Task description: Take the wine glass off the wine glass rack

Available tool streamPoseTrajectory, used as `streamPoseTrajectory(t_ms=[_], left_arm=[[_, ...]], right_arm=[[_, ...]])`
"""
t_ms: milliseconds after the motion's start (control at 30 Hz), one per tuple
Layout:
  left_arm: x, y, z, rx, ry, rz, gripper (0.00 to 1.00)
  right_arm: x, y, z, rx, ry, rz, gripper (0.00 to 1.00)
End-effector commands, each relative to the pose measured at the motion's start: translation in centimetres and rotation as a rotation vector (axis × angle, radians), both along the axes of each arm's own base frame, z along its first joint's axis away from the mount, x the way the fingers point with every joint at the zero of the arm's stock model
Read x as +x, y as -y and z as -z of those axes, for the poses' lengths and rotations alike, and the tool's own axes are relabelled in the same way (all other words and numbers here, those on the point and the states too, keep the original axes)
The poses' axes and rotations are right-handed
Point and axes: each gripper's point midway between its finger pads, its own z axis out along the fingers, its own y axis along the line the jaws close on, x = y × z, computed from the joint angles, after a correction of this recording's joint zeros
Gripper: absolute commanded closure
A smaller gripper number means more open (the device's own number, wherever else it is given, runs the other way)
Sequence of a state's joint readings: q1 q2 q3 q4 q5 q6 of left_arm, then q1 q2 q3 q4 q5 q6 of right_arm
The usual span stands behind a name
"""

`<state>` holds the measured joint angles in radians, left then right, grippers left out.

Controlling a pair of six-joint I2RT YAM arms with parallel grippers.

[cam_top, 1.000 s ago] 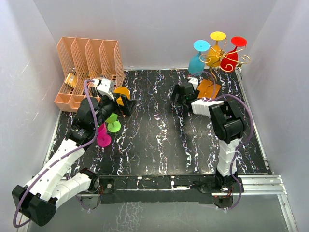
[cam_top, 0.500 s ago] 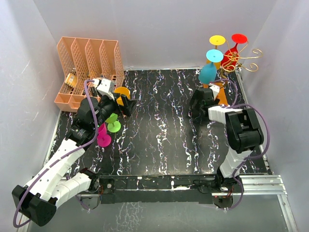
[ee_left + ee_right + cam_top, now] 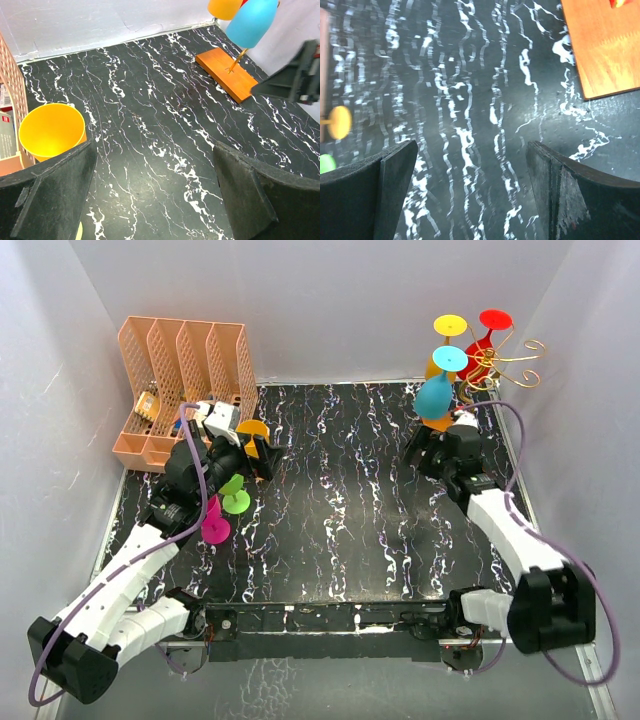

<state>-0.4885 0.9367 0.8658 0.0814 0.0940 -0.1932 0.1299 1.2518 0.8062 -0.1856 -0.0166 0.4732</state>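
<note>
The wine glass rack (image 3: 503,358), gold wire on an orange-brown base (image 3: 227,75), stands at the table's far right corner. Three wine glasses hang upside down on it: blue (image 3: 436,396), yellow-orange (image 3: 450,328) and red (image 3: 481,352). My right gripper (image 3: 428,447) hovers open just in front of the base (image 3: 602,42), below the blue glass (image 3: 250,22), holding nothing. My left gripper (image 3: 262,456) is open over the left part of the table, beside an orange glass (image 3: 50,131) standing there. Nothing sits between its fingers (image 3: 250,192).
A peach file organizer (image 3: 180,380) stands at the back left. A green glass (image 3: 235,495) and a magenta glass (image 3: 213,525) stand by my left arm. White walls close in the black marbled table (image 3: 340,520) on three sides.
The rack with its glasses has shifted right and turned. My right arm has stretched out low, its elbow swung toward the near right. The left arm has hardly moved.
</note>
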Motion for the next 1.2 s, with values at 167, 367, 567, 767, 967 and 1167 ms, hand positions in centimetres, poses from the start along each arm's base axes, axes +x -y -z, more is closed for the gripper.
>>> streamPoseTrajectory(t_ms=[167, 367, 567, 767, 967, 1167], left_arm=[[-0.1, 0.5, -0.5, -0.018, 0.019, 0.023, 0.03], [0.0, 0.4, -0.3, -0.014, 0.016, 0.016, 0.03], [0.1, 0.4, -0.2, -0.009, 0.015, 0.013, 0.03], [0.2, 0.2, -0.1, -0.002, 0.017, 0.003, 0.03], [0.2, 0.3, -0.1, 0.001, 0.016, 0.005, 0.03], [0.2, 0.2, -0.3, 0.002, 0.022, 0.003, 0.03]], right_arm=[[-4.6, 0.6, -16.3, 0.086, 0.314, 0.035, 0.02], [-3.4, 3.4, -24.4, -0.010, 0.438, 0.152, 0.02], [0.4, 4.7, -27.9, -0.064, 0.443, 0.238, 0.04], [4.9, 6.1, -29.2, -0.082, 0.432, 0.262, 0.09], [7.8, 8.8, -28.2, -0.098, 0.393, 0.299, 0.18], [9.6, 9.8, -26.5, -0.090, 0.343, 0.235, 0.33]])
